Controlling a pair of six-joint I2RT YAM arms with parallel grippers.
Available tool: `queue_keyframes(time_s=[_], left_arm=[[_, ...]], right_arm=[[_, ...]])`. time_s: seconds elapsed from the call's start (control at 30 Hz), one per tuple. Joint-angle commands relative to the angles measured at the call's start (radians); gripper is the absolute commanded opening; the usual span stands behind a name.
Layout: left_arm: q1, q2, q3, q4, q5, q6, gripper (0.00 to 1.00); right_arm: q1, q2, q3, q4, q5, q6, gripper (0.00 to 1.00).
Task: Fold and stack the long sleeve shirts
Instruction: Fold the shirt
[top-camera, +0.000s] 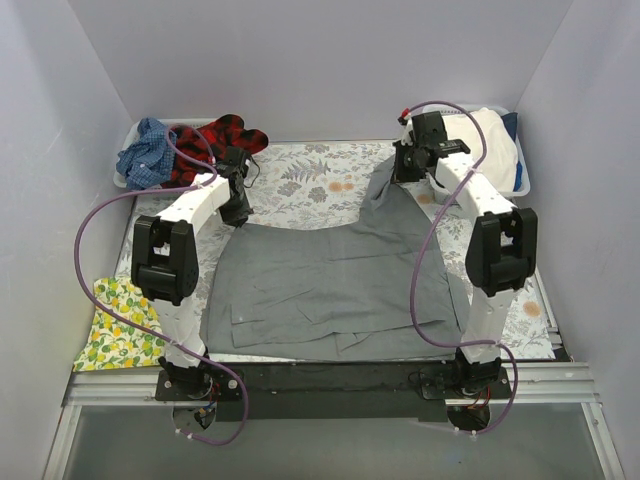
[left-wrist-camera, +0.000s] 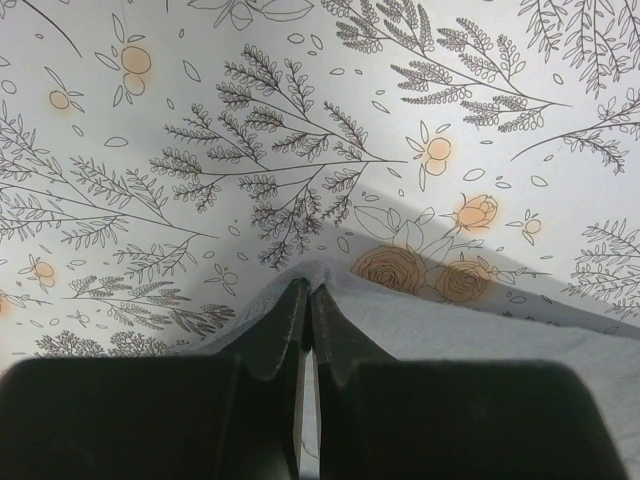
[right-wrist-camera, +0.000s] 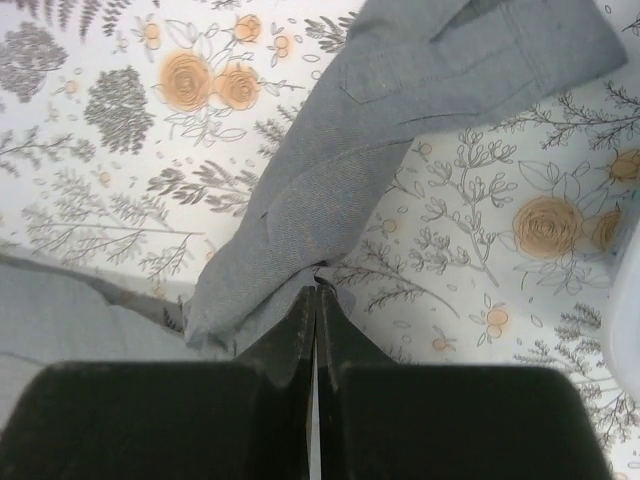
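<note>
Lying spread flat over the middle of the table (top-camera: 300, 180): grey shirt (top-camera: 330, 285). Left arm (top-camera: 195, 205), jaws pinched shut on the shirt's far left edge. Right arm (top-camera: 480, 205), jaws clamped on a fold of the sleeve that runs toward the far right. Red-black plaid shirt (top-camera: 215, 138) and blue checked shirt (top-camera: 145, 152) heaped together, far left corner

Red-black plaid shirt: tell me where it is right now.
In the top view, the red-black plaid shirt lies in the far-left corner, touching the blue checked shirt on its left, just beyond the left gripper.
</note>
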Motion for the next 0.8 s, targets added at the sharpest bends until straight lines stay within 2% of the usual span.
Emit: queue_keyframes(time_s=[0.0,0.37,0.6,0.77], left_arm=[[-0.004,-0.094,0.030,-0.004,-0.045,0.000,0.00],[-0.001,-0.136,-0.020,-0.005,-0.061,-0.009,0.00],[0.006,-0.188,-0.154,-0.007,-0.065,-0.026,0.00],[0.012,-0.220,-0.240,0.001,-0.054,-0.032,0.00]], right_arm=[[-0.004,-0.146,-0.088,-0.019,-0.046,0.016,0.01],[-0.004,-0.421,-0.363,-0.062,-0.105,0.026,0.01],[-0.005,-0.567,-0.559,-0.088,-0.179,0.042,0.01],[-0.005,-0.646,-0.645,-0.111,-0.173,0.038,0.01]])
